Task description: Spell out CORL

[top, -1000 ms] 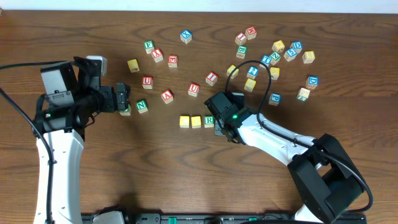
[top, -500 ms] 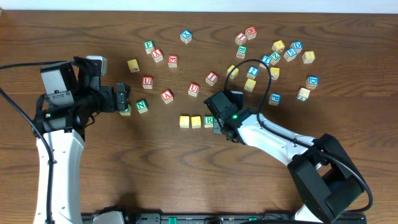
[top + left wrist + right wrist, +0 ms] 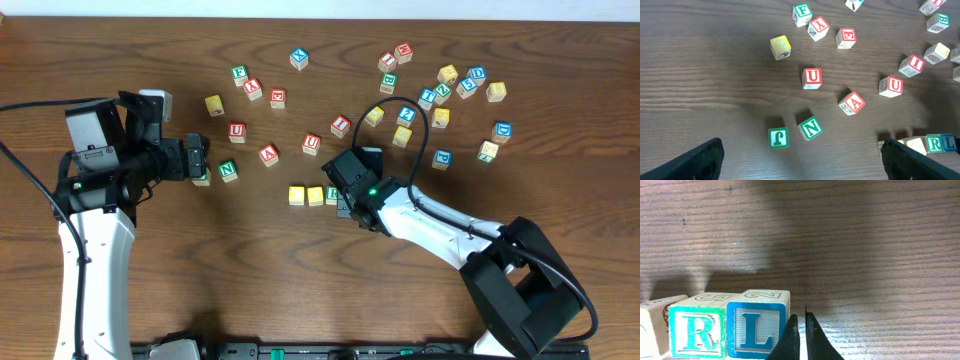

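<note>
Two yellow-faced cubes [image 3: 296, 195] [image 3: 315, 195] and the green R cube [image 3: 334, 193] stand in a row at mid-table. In the right wrist view the R cube [image 3: 696, 330] and the blue L cube [image 3: 757, 327] stand side by side and touch. My right gripper [image 3: 801, 337] is shut and empty, with its tips against the L cube's right side. In the overhead view this gripper [image 3: 346, 200] hides the L cube. My left gripper [image 3: 198, 160] is open and empty at the left. The row's end shows in its wrist view [image 3: 935, 144].
Green J [image 3: 778, 138] and N [image 3: 810, 128] cubes lie just ahead of the left gripper. Red U [image 3: 812, 77] and A [image 3: 852, 102] cubes lie beyond them. Several more cubes are scattered along the back and clustered at the back right [image 3: 440, 95].
My right gripper has slid a little to the left toward the row. The left arm has not moved.
</note>
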You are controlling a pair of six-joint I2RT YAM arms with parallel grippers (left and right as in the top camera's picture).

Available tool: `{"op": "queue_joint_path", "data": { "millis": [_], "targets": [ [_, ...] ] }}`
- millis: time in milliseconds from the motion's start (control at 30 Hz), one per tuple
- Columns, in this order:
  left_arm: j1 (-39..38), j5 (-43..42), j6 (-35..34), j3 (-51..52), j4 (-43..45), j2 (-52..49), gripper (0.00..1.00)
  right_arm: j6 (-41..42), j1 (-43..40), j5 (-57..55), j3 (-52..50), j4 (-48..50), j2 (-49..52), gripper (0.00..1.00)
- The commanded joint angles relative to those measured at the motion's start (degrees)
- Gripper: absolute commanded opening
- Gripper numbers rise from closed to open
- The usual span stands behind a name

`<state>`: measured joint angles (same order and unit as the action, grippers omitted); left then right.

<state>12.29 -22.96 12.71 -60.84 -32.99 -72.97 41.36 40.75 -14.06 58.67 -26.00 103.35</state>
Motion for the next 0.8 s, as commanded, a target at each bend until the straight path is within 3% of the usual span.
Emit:
{"op": "queue_joint_path", "data": {
  "millis": [0, 767],
  "targets": [
    [0.2, 0.1, 0.6, 0.0, 0.0, -0.1, 0.99, -0.8, 0.3, -0.4, -0.4, 0.1, -1.0, 0.01],
    [0.2, 0.1, 0.6, 0.0, 0.0, -0.1, 0.99, -4.0, 1.0, 1.2, -0.4, 2.7, -1.0, 0.02]
  ]
}}
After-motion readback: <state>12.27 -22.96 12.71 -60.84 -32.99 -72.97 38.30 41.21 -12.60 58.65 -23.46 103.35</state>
